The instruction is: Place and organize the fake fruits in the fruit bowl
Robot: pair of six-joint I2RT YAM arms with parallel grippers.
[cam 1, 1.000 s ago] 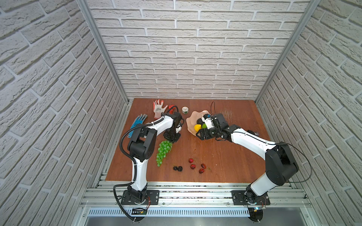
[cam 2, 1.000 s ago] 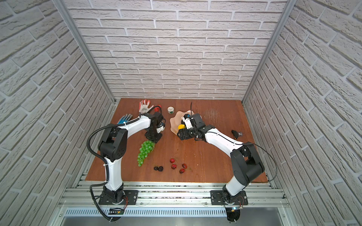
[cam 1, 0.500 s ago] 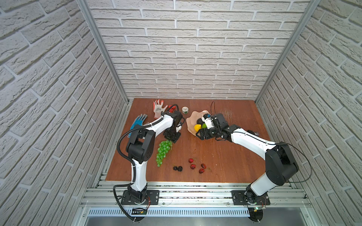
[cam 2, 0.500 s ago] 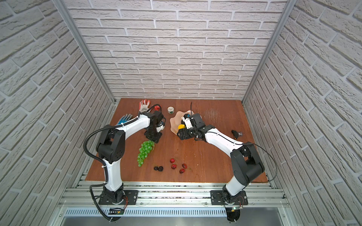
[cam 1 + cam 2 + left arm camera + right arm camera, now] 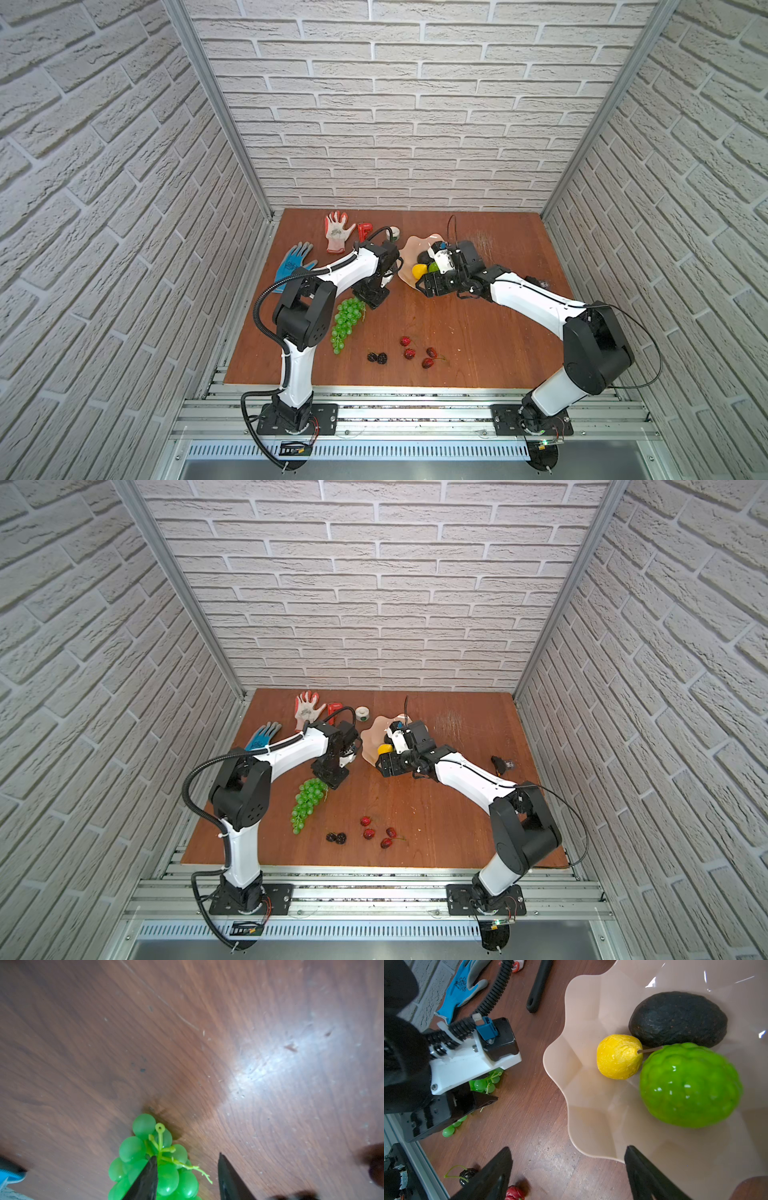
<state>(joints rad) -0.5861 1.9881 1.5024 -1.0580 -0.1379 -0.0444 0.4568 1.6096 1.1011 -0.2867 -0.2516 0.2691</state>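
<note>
Pincer, left (image 5: 187,1155) — jaws partly open, tips low over the stem end of the green grape bunch (image 5: 166,1176). The pale stem runs into the gap between the two black fingers (image 5: 145,1180). One finger lies across the uppermost grapes and the other stands over bare surface (image 5: 207,1043). No clamp on the fruit shows.

Pincer, right (image 5: 568,1147) — jaws wide apart, holding nothing. It straddles the wavy rim of the fruit bowl (image 5: 564,1059), one finger over the brown surface and the other over the bowl's inside. Whether either finger touches cannot be told.

Green grape bunch (image 5: 348,322): lies flat on the surface, left of centre in both top views and well apart from the bowl. Its long axis runs from the broad stem end under the left pincer to the tapered tip, which points toward the near edge and slightly left.

Bowl contents: blackish avocado (image 5: 678,1019) on its side, small yellow lemon (image 5: 618,1056) and bumpy green ball (image 5: 689,1084), all close together. The lemon's thin stalk points at the green ball.

Loose on the surface near the front edge: two blackberries (image 5: 377,357) side by side, and four dark-red berries (image 5: 410,353) scattered just to their right.
</note>
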